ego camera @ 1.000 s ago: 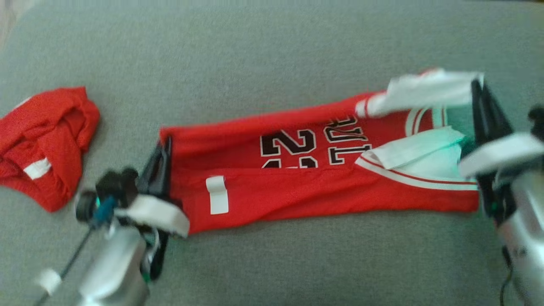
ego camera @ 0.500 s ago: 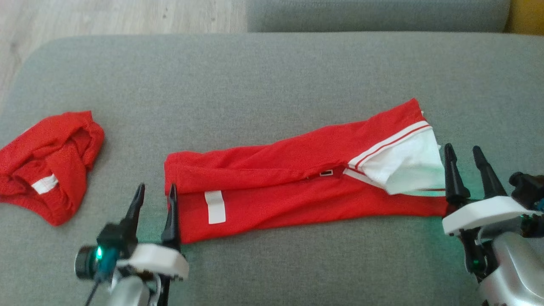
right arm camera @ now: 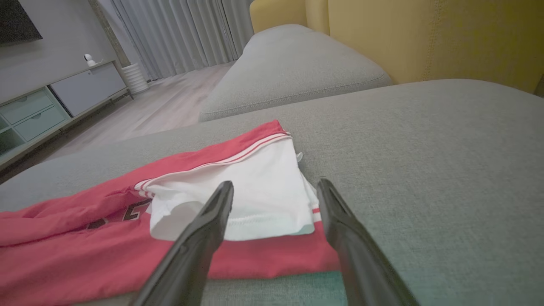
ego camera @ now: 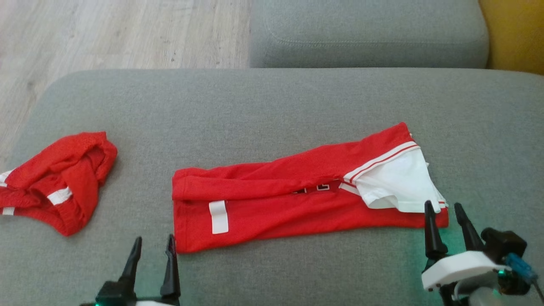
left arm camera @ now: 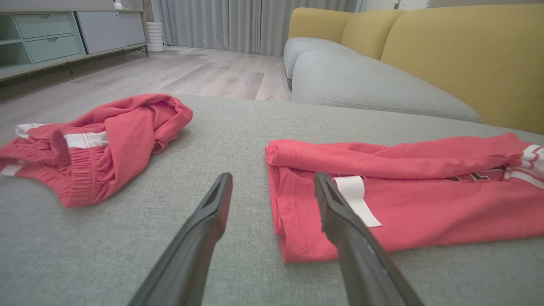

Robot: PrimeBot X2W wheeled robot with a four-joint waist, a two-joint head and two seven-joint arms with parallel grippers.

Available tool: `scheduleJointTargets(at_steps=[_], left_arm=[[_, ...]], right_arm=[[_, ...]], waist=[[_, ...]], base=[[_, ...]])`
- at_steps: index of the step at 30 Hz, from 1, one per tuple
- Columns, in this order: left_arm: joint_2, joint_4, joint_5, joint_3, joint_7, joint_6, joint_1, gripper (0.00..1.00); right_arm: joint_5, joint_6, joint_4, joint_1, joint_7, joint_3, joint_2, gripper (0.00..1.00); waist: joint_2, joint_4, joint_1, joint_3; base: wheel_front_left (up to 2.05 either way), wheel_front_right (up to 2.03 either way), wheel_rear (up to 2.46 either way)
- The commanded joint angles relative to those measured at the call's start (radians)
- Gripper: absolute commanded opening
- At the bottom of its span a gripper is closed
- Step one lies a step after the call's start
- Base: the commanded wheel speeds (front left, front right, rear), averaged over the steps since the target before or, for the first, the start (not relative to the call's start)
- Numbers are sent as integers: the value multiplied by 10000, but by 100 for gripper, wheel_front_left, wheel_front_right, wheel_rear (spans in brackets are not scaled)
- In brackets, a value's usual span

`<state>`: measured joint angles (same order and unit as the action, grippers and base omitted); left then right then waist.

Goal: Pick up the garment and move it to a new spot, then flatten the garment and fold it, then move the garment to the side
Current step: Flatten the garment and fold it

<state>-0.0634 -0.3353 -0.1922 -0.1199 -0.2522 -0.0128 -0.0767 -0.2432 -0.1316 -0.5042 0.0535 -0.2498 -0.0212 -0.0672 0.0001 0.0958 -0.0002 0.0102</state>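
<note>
The garment (ego camera: pixel 297 199) is a red jersey with white sleeve panels, folded lengthwise into a long strip on the grey sofa cushion (ego camera: pixel 272 110). It also lies in the left wrist view (left arm camera: pixel 395 199) and the right wrist view (right arm camera: pixel 191 212). My left gripper (ego camera: pixel 153 244) stands open just off the strip's left end, holding nothing. By the white sleeve at the right end, my right gripper (ego camera: pixel 444 210) is open too, nothing between its fingers.
A second red garment (ego camera: pixel 55 182), crumpled, lies at the cushion's left edge, also in the left wrist view (left arm camera: pixel 93 144). Another grey cushion (ego camera: pixel 365 34) sits behind, a yellow sofa back (ego camera: pixel 514 34) at the far right, wooden floor (ego camera: pixel 106 34) beyond.
Both grippers have opened and let go of the jersey, which dropped folded over its printed front. Both arms drew back toward me; the head camera also tilted up.
</note>
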Motion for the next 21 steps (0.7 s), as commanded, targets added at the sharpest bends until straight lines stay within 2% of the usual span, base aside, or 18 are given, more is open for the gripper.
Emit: scheduleJointTargets(at_steps=[1,6,11,16,21], left_arm=[[44,356,70,423,-95,-73,241,100],[107,393,207,410,-95,-254,244,100],[126,300,52,153,-95,-311,576,100],[129,167,-163,-304,-95,-243,932,100],[130,45,-315,-501,-95,-136,1154,100]], right_arm=[[82,9,279,252,-118,174,-1,100],[176,9,5,553,-115,226,70,100],[330,9,-699,1779,431,276,-166,100],[607,9,-1902,3058,1343,-125,-495,100],[986,9,-2980,3714,1705,-744,-648,100]], waist=[[-1,-4,2,-13],[-1,6,2,172],[-1,162,2,705],[-1,487,2,1222],[-1,789,2,1540]], base=[[0,0,0],[0,0,0],[0,0,0],[0,0,0],[0,0,0]])
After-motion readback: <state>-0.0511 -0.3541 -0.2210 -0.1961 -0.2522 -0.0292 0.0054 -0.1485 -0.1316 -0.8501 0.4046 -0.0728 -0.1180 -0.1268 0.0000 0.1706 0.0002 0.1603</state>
